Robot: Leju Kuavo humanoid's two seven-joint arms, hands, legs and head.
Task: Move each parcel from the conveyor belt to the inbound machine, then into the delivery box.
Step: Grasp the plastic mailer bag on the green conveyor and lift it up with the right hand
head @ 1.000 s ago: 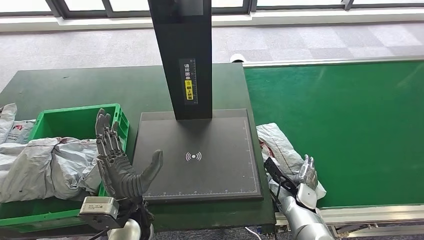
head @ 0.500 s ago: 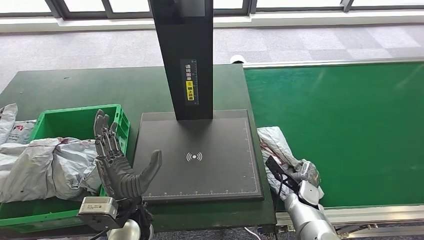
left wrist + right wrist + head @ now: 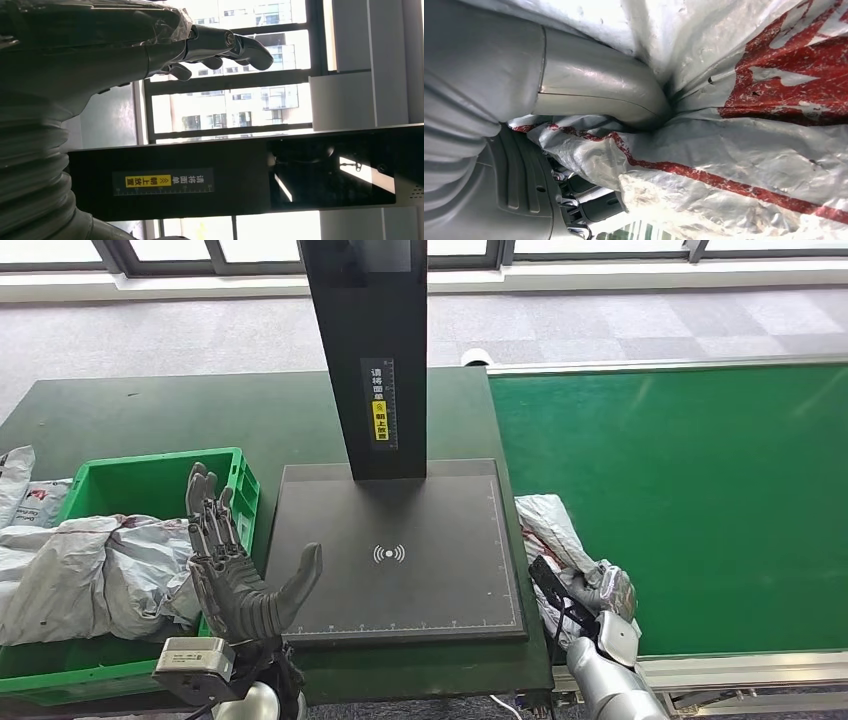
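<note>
- Right robot hand (image 3: 603,590) has its fingers wrapped into the grey parcel (image 3: 553,530), which lies at the belt's (image 3: 700,500) near edge beside the scanner pad (image 3: 395,550).
- Left robot hand (image 3: 235,560) is raised with fingers spread, holding nothing, beside the green box (image 3: 150,480).

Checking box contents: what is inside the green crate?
The green crate holds crumpled grey parcels spilling over its left rim. Its far end shows bare green floor; whatever lies beneath the parcels is covered.

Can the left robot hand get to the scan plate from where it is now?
Probably yes: the left robot hand hovers open beside the scan plate, whose surface lies bare.
</note>
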